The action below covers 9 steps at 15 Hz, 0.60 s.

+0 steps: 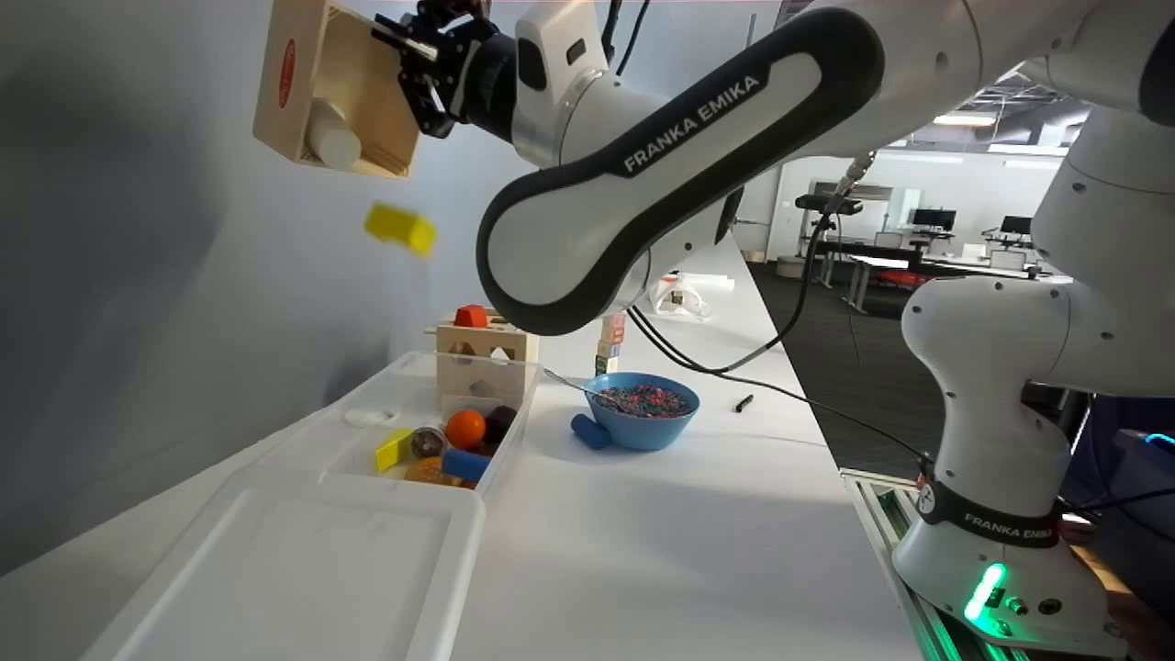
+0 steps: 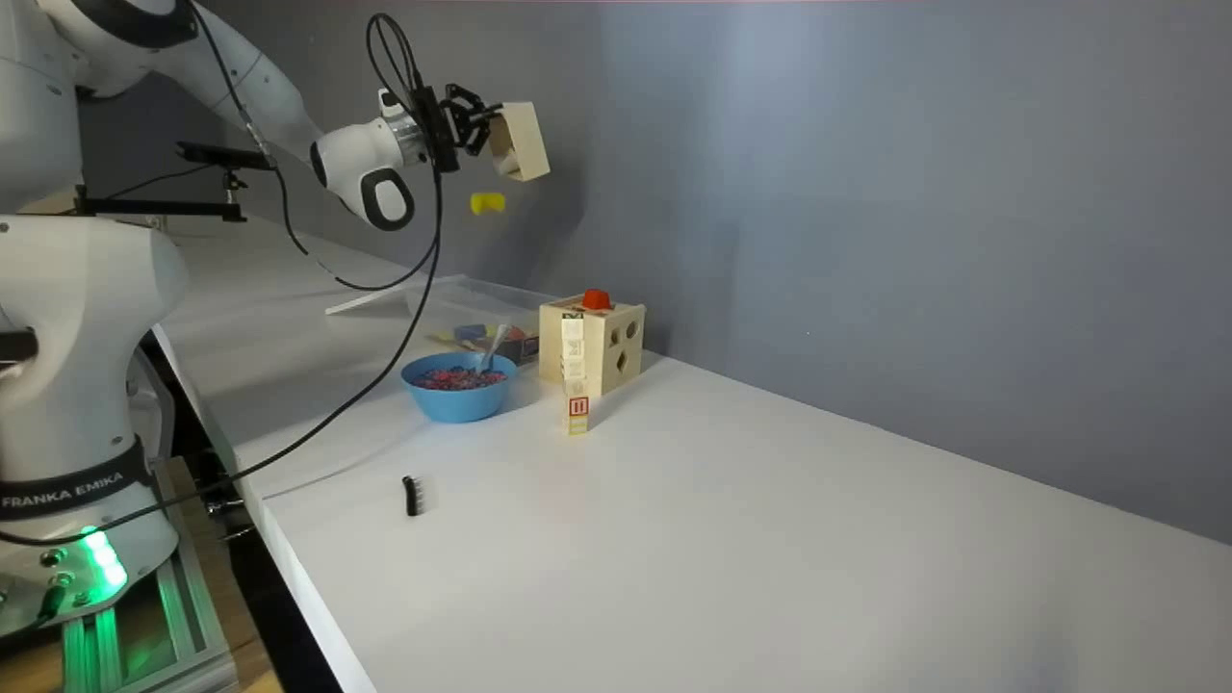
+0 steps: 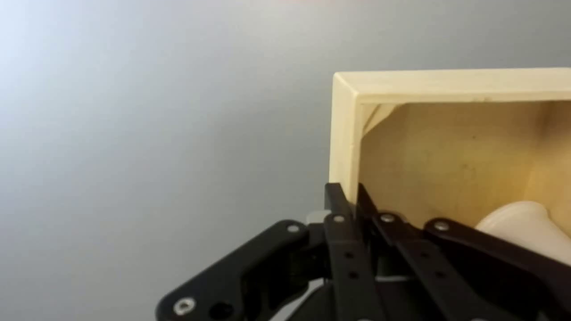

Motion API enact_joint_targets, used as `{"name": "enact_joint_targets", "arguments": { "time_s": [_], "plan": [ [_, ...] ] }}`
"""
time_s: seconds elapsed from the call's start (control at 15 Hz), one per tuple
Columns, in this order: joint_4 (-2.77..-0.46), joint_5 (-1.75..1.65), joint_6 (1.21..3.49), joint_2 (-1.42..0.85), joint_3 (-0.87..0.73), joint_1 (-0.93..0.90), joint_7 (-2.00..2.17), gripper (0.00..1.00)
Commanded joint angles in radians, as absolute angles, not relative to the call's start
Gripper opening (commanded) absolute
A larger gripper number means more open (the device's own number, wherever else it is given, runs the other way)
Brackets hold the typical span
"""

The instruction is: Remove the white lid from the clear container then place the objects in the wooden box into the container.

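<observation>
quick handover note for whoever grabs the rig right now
Gripper: shut on a wall of the wooden box, holding it up and tipped.
Things: white piece in the box; yellow piece mid-air below it; orange ball, blue piece and more in the clear container.
Done: white lid off, by the container, contact unclear.
Left: white piece to tip out; check where the yellow piece lands.

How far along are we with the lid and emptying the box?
Done: the lid looks off, leaving the container open, with an orange piece and a blue piece inside.
In hand: the gripper clamps one wall of the tipped box; a yellow piece is in mid-air below it.
Left: a white piece, visible inside the box, has yet to come out.
</observation>
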State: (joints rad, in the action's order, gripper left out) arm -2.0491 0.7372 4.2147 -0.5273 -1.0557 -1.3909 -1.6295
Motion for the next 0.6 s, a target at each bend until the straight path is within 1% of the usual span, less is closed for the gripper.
{"name": "enact_joint_targets", "arguments": {
  "time_s": [0.0,0.13,0.27,0.4,0.53],
  "plan": [
    [-2.16,0.865,4.246,-0.763,-1.289,-1.574,-1.378,0.02],
    [-2.248,0.902,4.245,-0.856,-1.318,-1.62,-1.275,0.02],
    [-2.311,0.941,4.237,-0.919,-1.303,-1.645,-1.206,0.02],
    [-2.371,0.965,4.234,-0.867,-1.232,-1.645,-1.205,0.02],
    [-2.431,0.93,4.248,-0.726,-1.154,-1.606,-1.164,0.02]
  ]
}}
